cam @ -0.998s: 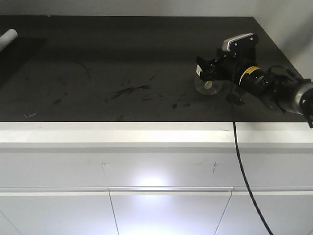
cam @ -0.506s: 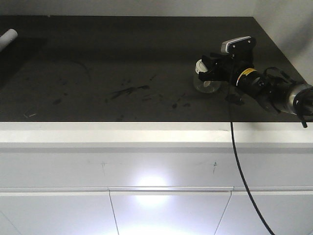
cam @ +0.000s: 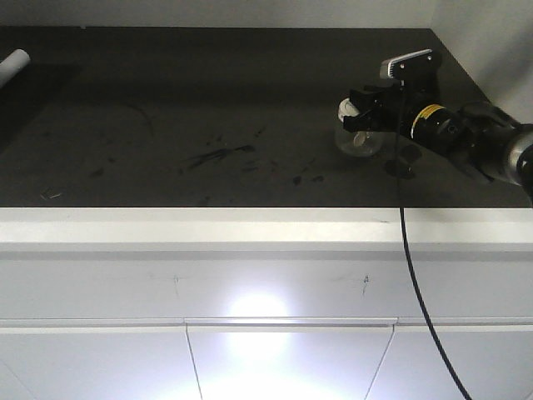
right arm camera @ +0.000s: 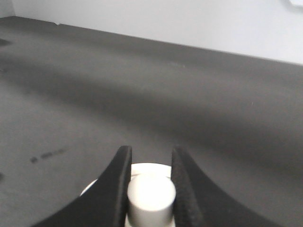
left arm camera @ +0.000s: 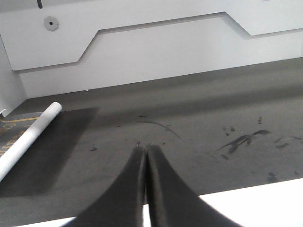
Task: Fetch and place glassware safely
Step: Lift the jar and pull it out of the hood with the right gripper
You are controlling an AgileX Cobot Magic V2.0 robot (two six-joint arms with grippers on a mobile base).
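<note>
Fingers of our right gripper (right arm camera: 151, 152) pinch the lid knob (right arm camera: 150, 195) of the jar (cam: 360, 142), at the right end of the counter (cam: 208, 92). We judge it light, slippery and fragile. The lid may come off, so gripping the glass body seems safer. Our left gripper (left arm camera: 146, 148) is closed and empty.

Glass jar (cam: 359, 140): lid partly covered by right gripper (cam: 358, 119) in the front view. In the right wrist view only its blurred knob (right arm camera: 150, 196) and a sliver of lid show, and the glass body is cut off at the bottom edge. White tube (left arm camera: 28, 137): one end cut off at the left edge.
</note>
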